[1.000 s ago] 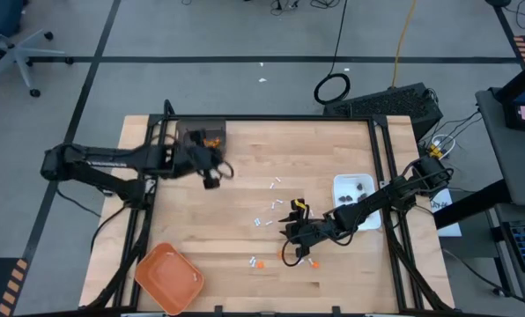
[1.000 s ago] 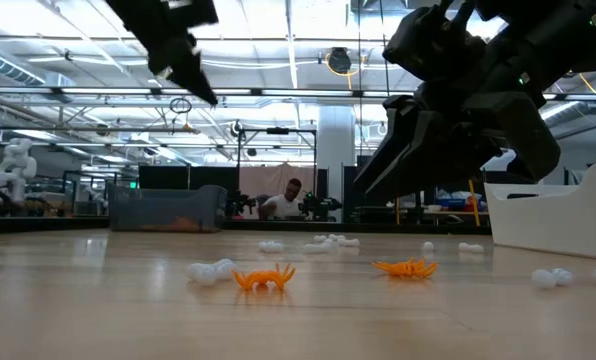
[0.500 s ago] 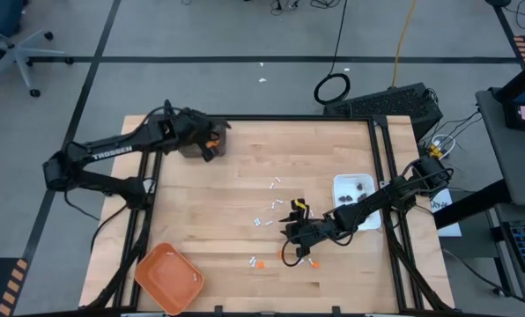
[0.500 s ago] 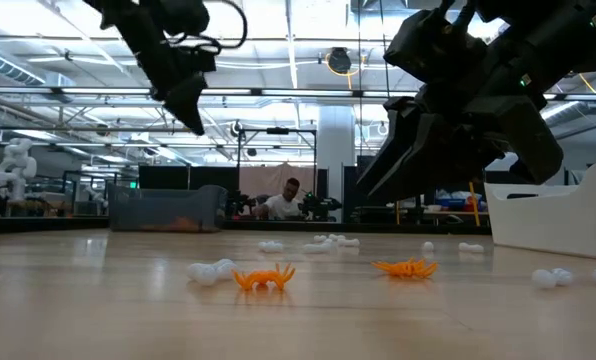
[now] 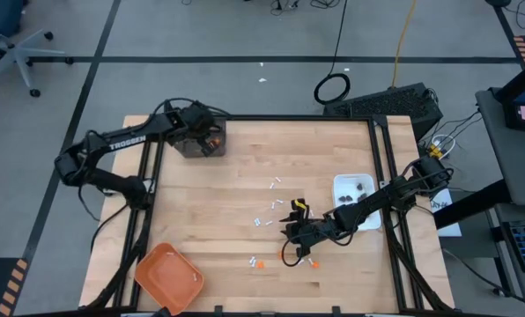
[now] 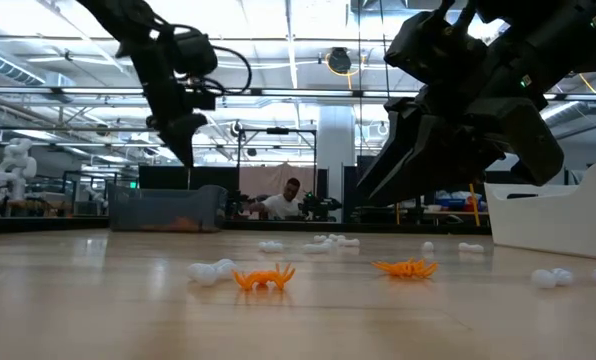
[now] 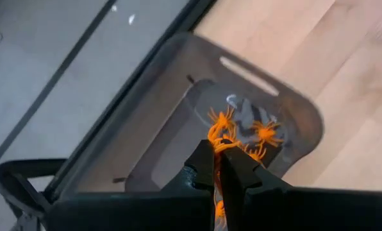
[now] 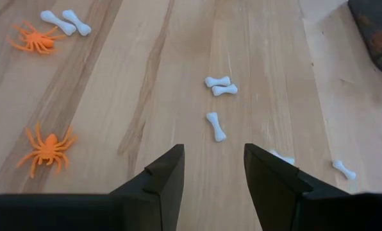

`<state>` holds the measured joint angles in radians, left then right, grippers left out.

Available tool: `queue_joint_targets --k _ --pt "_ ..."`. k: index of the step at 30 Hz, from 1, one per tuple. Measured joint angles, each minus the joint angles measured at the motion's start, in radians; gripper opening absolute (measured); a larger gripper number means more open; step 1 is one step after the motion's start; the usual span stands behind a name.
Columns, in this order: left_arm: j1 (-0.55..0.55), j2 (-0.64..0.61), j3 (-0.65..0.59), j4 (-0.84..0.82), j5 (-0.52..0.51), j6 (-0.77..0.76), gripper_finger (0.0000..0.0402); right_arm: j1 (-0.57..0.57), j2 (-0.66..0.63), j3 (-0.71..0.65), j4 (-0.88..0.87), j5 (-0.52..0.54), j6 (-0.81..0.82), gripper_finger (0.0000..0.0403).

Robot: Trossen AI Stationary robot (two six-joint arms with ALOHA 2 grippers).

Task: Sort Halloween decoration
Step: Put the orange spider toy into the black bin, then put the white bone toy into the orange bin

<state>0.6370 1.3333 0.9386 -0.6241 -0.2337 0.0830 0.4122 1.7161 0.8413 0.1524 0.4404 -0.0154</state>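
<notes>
Orange tray: a flat, smooth orange plastic tray (image 5: 167,278) with rounded corners lies at the table's near left corner; a small white bone lies in it.
Grey bin: a translucent grey plastic bin (image 5: 190,146) with rounded corners stands at the far left corner of the pale wooden table (image 5: 245,176). In it lie several orange spiders (image 7: 266,133), thin-legged and glossy.
Left gripper: the left gripper (image 7: 220,168) hangs over the grey bin, its dark fingers pressed together on one orange spider (image 7: 220,131), whose legs stick out past the fingertips.
Loose pieces, mid-table: small white bone-shaped sticks (image 5: 274,186), smooth with knobbed ends, lie scattered singly and in pairs near the table's middle. Two orange spiders (image 5: 259,263) rest nearer the near edge, well apart from the bin; the low view shows them (image 6: 264,277) flat on the wood with legs splayed.
Right gripper: the right gripper (image 8: 213,172) hovers low over the table right of centre, its dark fingers apart with nothing between them. Ahead of it lie white bones (image 8: 216,126) and two orange spiders (image 8: 47,147) on the grained boards.
White dish: a white rectangular dish (image 5: 351,187) with raised walls stands by the right edge, partly under the right arm. Dark brown-black bits (image 5: 361,186) lie in it; their shape cannot be made out.
</notes>
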Motion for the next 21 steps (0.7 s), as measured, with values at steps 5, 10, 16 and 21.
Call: queue_joint_targets --k 5,10,16,21 --pt "-0.001 0.056 0.000 -0.003 0.000 -0.003 0.0002 0.000 0.000 0.000 0.000 0.000 0.000 0.0146" --pt "0.000 0.073 0.000 0.006 -0.022 -0.049 0.0018 0.000 0.000 0.000 0.000 0.000 0.002 0.0146" --pt "0.000 0.072 0.000 0.016 -0.098 -0.102 0.0108 0.000 0.000 0.000 0.000 0.000 0.003 0.0146" --pt "-0.015 0.059 0.000 -0.047 -0.104 -0.208 0.0190 0.000 0.000 0.000 0.000 0.000 0.003 0.0146"
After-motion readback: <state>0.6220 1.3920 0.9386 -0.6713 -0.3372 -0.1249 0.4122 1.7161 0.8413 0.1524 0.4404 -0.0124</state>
